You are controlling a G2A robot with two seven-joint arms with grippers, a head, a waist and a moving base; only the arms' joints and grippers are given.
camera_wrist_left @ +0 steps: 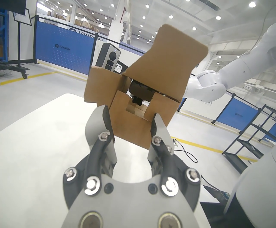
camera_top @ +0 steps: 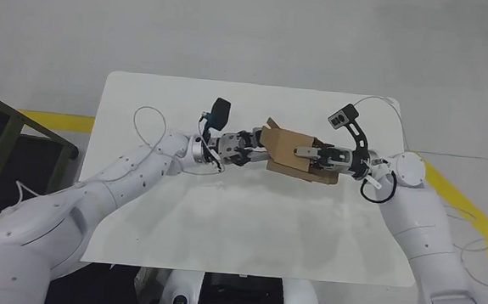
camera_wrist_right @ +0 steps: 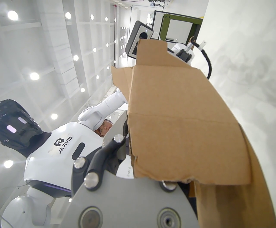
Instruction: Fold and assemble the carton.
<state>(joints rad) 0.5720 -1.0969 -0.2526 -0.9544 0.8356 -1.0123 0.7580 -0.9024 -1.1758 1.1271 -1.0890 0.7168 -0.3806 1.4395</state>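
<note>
A brown carton [camera_top: 288, 148] hangs over the middle of the white table, between my two arms. My left gripper [camera_top: 248, 150] is at its left end and stands open [camera_wrist_left: 130, 115], one fingertip on each side of the lower end flap [camera_wrist_left: 133, 127]. Above that, a broad flap [camera_wrist_left: 172, 64] stands up and a side flap [camera_wrist_left: 100, 86] sticks outward. My right gripper [camera_top: 316, 155] is shut on the carton's right end. One of its fingers [camera_wrist_right: 119, 131] lies against the carton wall [camera_wrist_right: 183, 129]; the other is hidden behind the cardboard.
The bare table top [camera_top: 222, 227] stretches out in front of the arms, with its front edge near the robot. A dark green rack [camera_top: 7, 135] stands on the floor off the table's left side. Yellow floor lines [camera_top: 59, 120] run past both sides.
</note>
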